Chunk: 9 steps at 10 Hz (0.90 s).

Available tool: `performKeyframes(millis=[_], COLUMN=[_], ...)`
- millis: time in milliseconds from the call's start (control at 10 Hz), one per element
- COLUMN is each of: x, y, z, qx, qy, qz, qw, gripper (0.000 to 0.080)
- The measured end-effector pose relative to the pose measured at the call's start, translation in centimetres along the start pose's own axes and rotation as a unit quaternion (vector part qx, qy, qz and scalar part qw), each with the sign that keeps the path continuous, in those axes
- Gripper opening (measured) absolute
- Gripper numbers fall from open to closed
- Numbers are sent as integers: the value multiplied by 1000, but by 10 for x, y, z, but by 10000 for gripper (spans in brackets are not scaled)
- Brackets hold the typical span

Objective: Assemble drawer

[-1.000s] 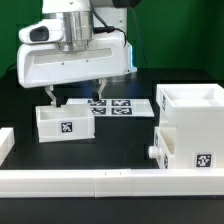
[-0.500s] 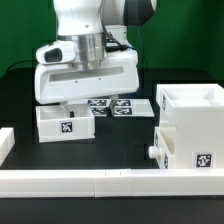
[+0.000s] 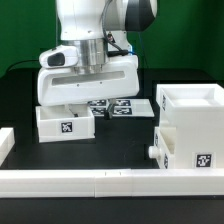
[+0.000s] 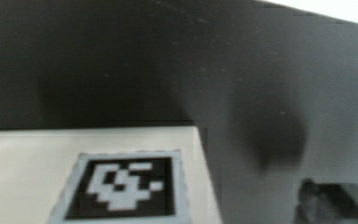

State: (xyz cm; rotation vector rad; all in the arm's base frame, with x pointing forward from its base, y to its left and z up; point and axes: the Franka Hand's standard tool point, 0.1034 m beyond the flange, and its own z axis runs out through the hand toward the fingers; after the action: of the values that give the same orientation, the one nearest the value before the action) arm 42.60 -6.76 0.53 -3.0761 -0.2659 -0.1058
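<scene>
A small white open-top tray (image 3: 50, 124) with a square tag on its front stands at the exterior view's left. My gripper (image 3: 75, 107) is low over this tray, and both fingertips show below the white hand body. In the wrist view the tray's tagged white face (image 4: 131, 185) fills the lower part, with one dark fingertip (image 4: 336, 200) well off to its side, so the jaws look spread. At the exterior view's right stands the tall white housing (image 3: 190, 105), with a lower tagged box (image 3: 185, 150) bearing a round knob in front of it.
The marker board (image 3: 126, 104) lies flat behind the small tray, partly under my hand. Long low white rails (image 3: 80, 182) edge the table's front, with a short block (image 3: 4, 142) at the left end.
My hand has come down and to the right over the small tray. The fingers, plainly open above the table a second ago, are still open and show below the hand. The drawer parts have not moved.
</scene>
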Motion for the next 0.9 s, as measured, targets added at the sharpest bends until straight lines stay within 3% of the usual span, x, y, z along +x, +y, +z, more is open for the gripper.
performKeyframes(millis=[100,200,400,700,900], x=[0,0,4,18,41], y=[1,2,1,-8,-24], z=[0,0,-2,-14,-38], qx=[0,-1,-1,4,12], qy=[0,0,3,-1,-14], qz=[-4,-6,-8,-20,-41], qw=[1000,1000,1000,1000,999], gripper=[269,269,38,38,38])
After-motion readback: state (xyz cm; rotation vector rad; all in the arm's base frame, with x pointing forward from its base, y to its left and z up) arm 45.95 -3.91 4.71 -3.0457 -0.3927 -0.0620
